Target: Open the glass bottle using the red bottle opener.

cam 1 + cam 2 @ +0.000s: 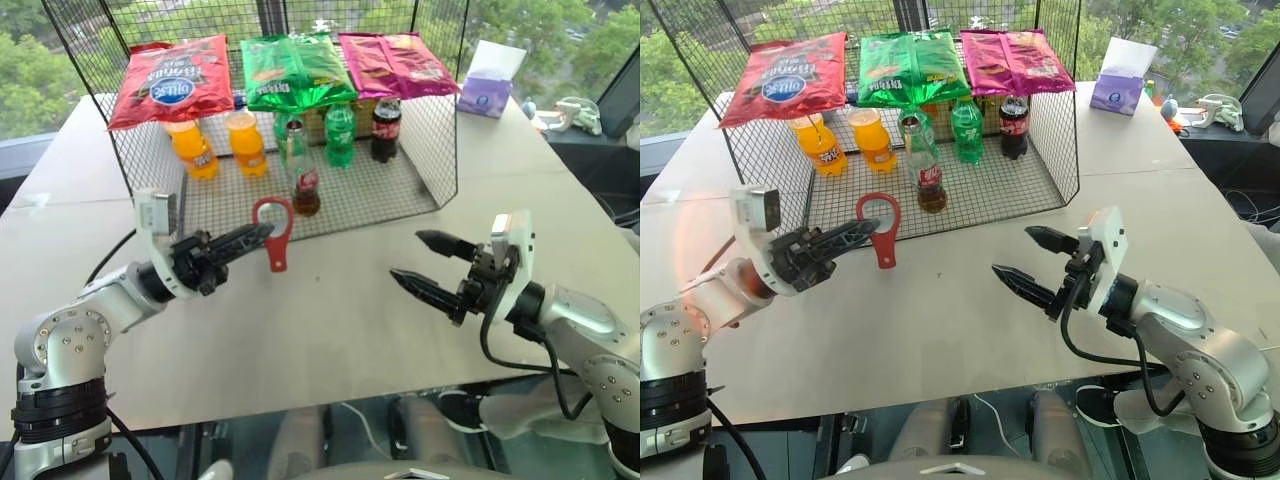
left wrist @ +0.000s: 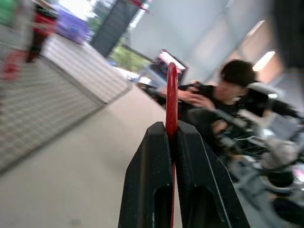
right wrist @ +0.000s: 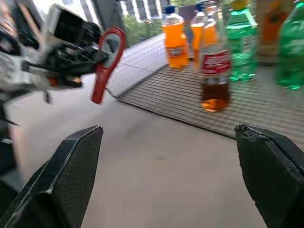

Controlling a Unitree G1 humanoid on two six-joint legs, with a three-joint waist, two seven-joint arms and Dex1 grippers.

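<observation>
A: Starting at the left: left gripper (image 1: 262, 234) clamped shut on the red bottle opener (image 1: 276, 232), pinched near the ring so the head stands up and the handle hangs down. Held clear of the table (image 1: 330, 330), just in front of the wire rack (image 1: 440, 150). Probably carried like that to hand it over to the right gripper.

B: And the glass bottle (image 1: 303, 178)?

A: Upright on the rack's mesh floor, near the front edge, just behind the opener. Dark cola low in it, red label, neck free.

B: Right side?

A: Right gripper (image 1: 418, 260) hovering over the table with jaws spread wide, holding nothing, aimed across toward the bottle. Likely meant to take the opener from the left gripper.

B: Anything in the way?

A: Crowded rack. Two orange soda bottles (image 1: 215, 145) to the bottle's left, green soda bottles (image 1: 338, 132) and a dark cola bottle (image 1: 386, 128) behind and to its right, chip bags (image 1: 285, 68) lying on the rack's wire top. Side walls of mesh, so best reached from the open front. Farther right, a tissue box (image 1: 490, 75) on the table, well apart. A person visible past the opener in the left wrist view.
</observation>
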